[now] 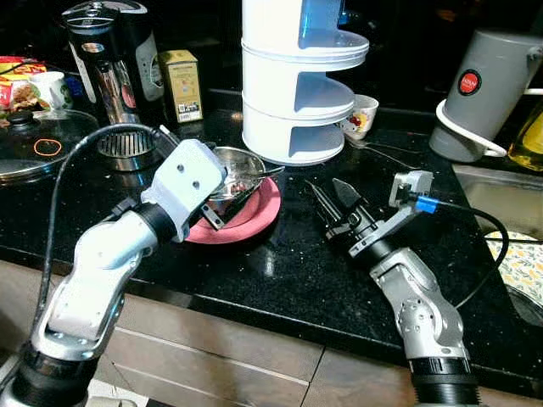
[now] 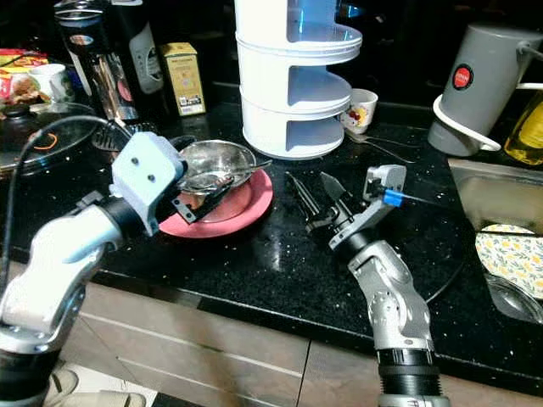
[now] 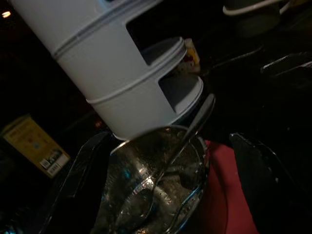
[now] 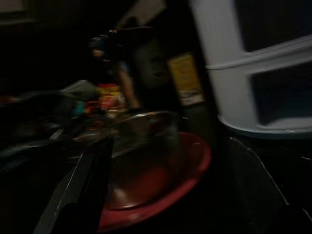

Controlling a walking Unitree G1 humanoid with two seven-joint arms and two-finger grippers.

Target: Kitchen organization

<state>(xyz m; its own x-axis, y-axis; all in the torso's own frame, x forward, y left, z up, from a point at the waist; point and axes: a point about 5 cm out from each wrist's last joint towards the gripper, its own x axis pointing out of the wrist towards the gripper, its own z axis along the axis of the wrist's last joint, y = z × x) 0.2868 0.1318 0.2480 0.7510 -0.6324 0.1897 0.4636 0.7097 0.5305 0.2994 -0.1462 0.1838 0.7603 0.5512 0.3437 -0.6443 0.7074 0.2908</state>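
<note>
Steel is what the left pincer [image 1: 222, 202] has gone for: a shiny steel bowl [image 2: 212, 164] sits on a pink plate [image 2: 246, 206] on the black desk [image 1: 288, 271], and the pincer's fingers are at the bowl's near rim. In the left wrist view one dark finger [image 3: 78, 170] runs along one side of the bowl and the other along the far side, so the pincer stands spread around the bowl; whether it already presses on the rim I cannot tell. A spoon [image 3: 187, 136] lies inside, its handle sticking out over the rim toward the white tiered rack [image 1: 293, 76] just behind the plate.

My guess is that the bowl is stacked on the plate as used dishes waiting to be cleared, and that the low, slanting approach of the left arm suits catching the thin rim.

Well apart from the plate, on the sink side, the right pincer [image 1: 335, 200] hovers above bare desk with its two fingers parted and nothing between them. It points toward the plate, perhaps ready to steady it.

Behind stand a coffee maker [image 1: 114, 51], a yellow box [image 1: 181, 85], a patterned cup [image 1: 361, 116] and a grey kettle [image 1: 484, 85]. The loose spoon could slide out if the bowl tips
</note>
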